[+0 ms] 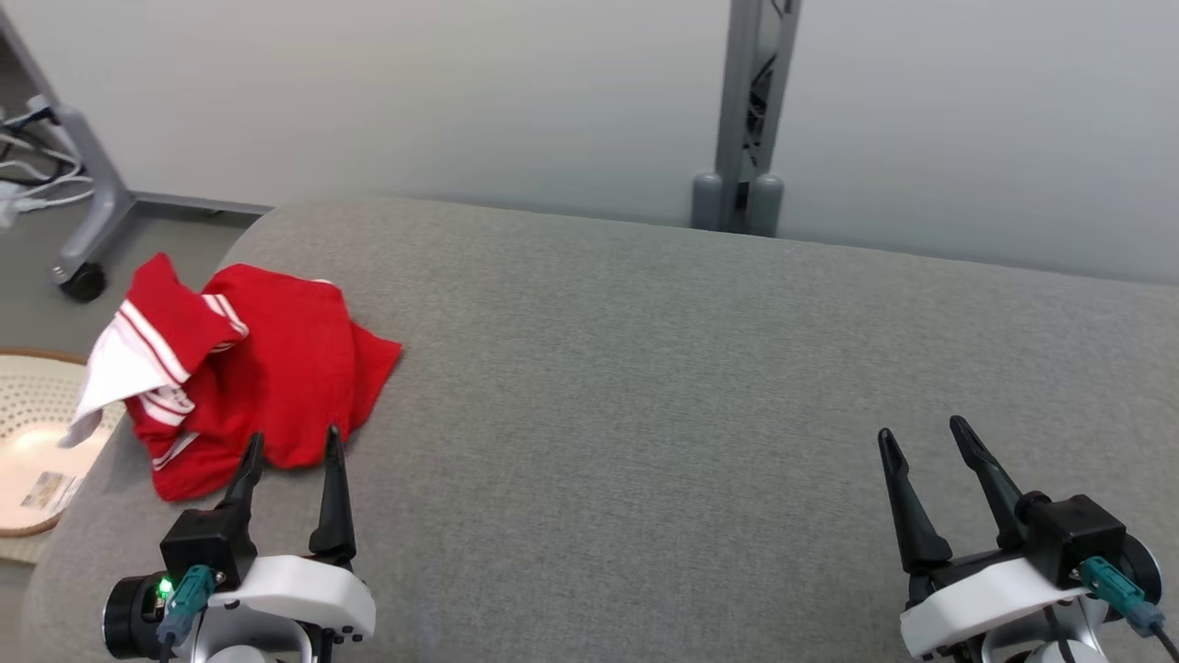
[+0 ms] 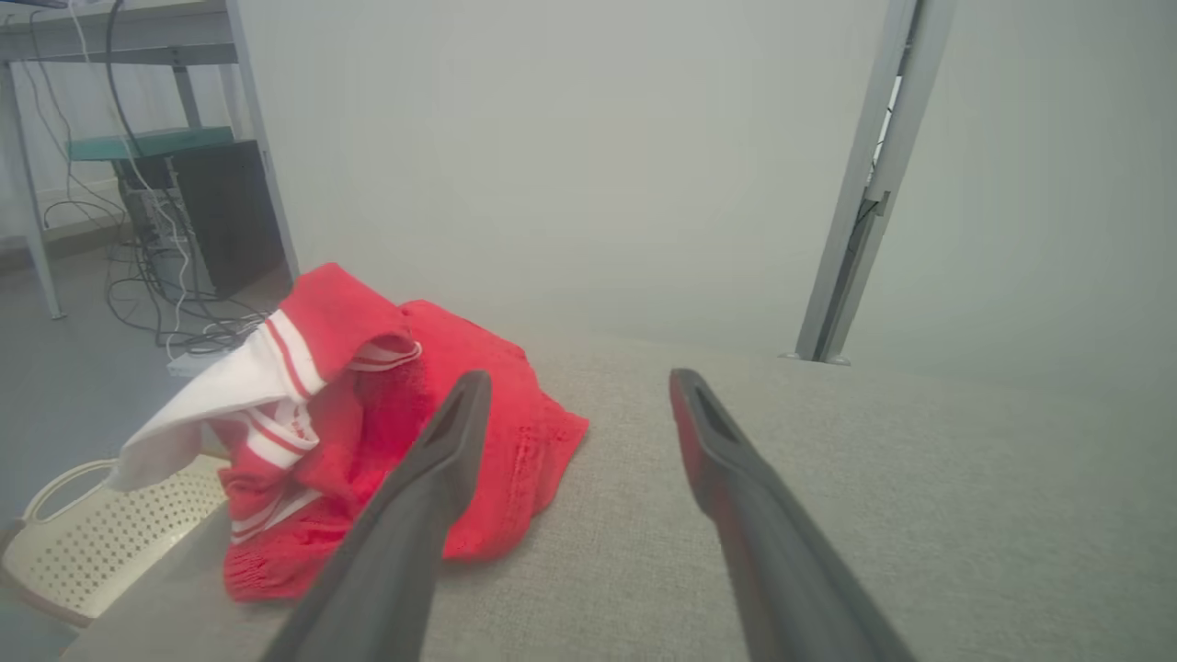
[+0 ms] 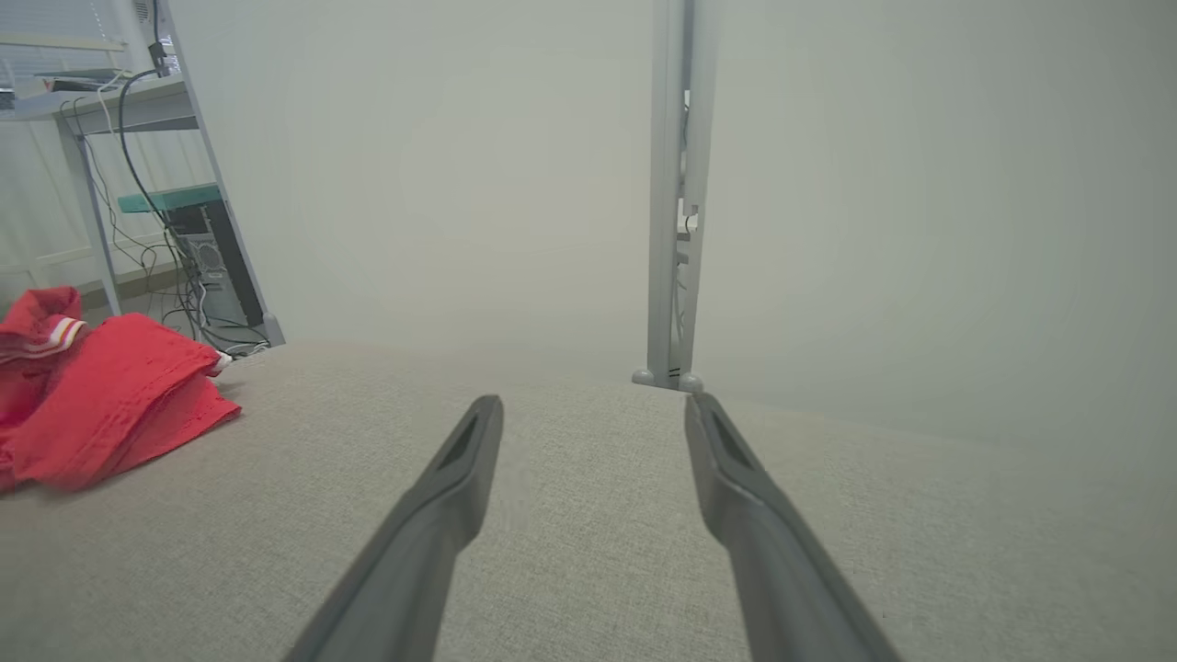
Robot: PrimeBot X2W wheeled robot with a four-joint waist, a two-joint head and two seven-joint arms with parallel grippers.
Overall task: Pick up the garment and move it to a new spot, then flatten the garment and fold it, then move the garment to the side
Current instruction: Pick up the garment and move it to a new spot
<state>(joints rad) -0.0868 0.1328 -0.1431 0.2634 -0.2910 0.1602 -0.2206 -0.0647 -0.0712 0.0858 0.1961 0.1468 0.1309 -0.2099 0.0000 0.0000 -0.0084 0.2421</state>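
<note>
A wide grey surface (image 1: 663, 368), covered with woven cloth and rounded at its far edge and left corner, stands before a plain pale wall. One red garment (image 1: 285, 368), knitted, with white stripes and a white part, lies crumpled at the left end of the surface. Its white part hangs over the left edge, above one cream basket (image 1: 28, 405) with many small holes. To the right of the garment, flat open cloth runs to the right side. The left gripper (image 1: 293, 436) has its two dark pointed fingers wide apart and holds nothing. Their tips are well above the surface; they do not touch the garment. The right gripper (image 1: 921, 427), well apart from the garment, is spread equally wide and holds nothing. One grey metal post (image 1: 751, 110) rises behind.
</note>
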